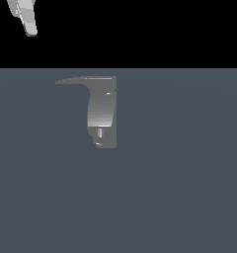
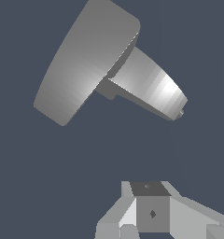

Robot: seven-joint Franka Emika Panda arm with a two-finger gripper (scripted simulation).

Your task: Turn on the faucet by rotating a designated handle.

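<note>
Tool (image 1: 27, 22) well apart from faucet (image 1: 101, 111), handle (image 1: 71, 80) untouched; tool state unclear.

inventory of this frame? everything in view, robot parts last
faucet: 1, grey metallic, curved upright body with a short stub low down, standing on the floor near the middle of the exterior view; also seen in the wrist view
handle: 1, dark grey flat lever, at the top of the faucet, tapering to a point toward the exterior view's left
floor: 1, flat slate blue, fills the lower part of the exterior view
hand: 1, white, top corner at the exterior view's left, apart from the faucet, touching nothing; partly cropped, so open or shut cannot be told
</note>
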